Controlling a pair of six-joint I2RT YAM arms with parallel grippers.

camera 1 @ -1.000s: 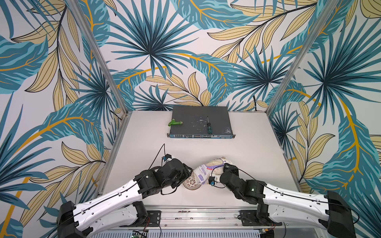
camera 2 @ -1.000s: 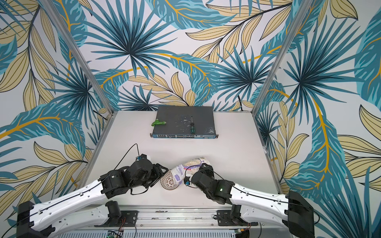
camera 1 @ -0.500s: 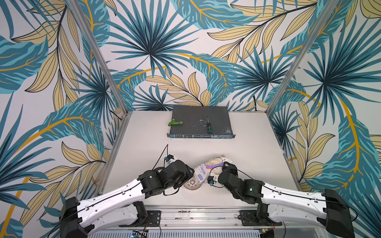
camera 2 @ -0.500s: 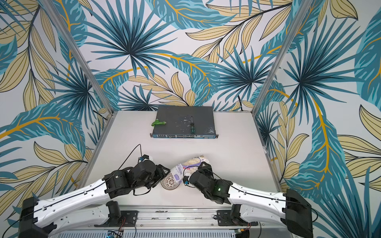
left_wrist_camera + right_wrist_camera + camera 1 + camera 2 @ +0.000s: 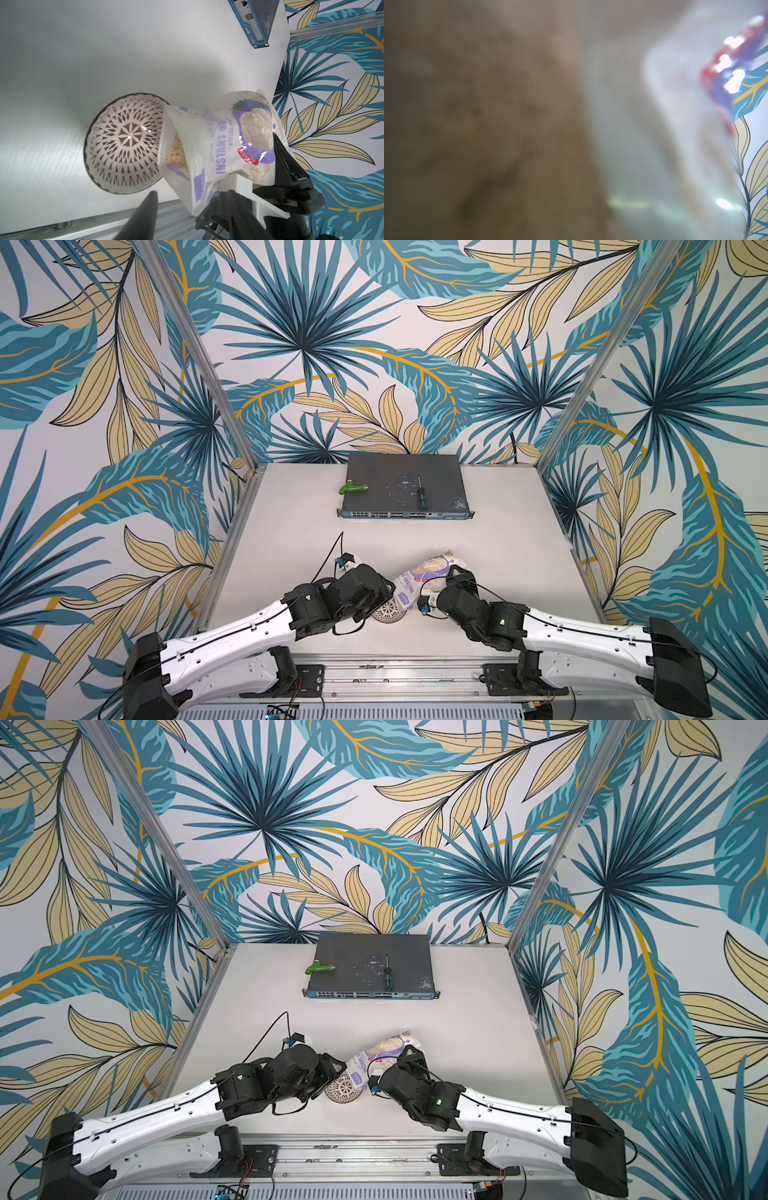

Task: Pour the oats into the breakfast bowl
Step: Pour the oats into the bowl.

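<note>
A clear plastic pouch with a white-and-purple label (image 5: 409, 591) is held tilted above the front of the white surface (image 5: 291, 556). Its open mouth leans over the rim of a small round white bowl with a dark lattice pattern (image 5: 388, 611), which stands on the surface between the two arms. In the left wrist view the pale beige oat flakes (image 5: 175, 153) sit inside the pouch just behind its mouth, and more of them fill its far end. The right fingers (image 5: 284, 158) pinch the pouch at that filled end. The left fingers (image 5: 145, 216) are spread apart beside the bowl, with a corner of the pouch mouth showing between them; I cannot tell whether they touch the plastic. The right wrist view is mostly a blur of beige and pale plastic close against the lens. At the back of the surface lies a flat dark grey network switch (image 5: 405, 489). A green plastic tap-shaped piece (image 5: 353, 488) rests on its left part and a green-handled screwdriver (image 5: 420, 497) lies on top.
</note>
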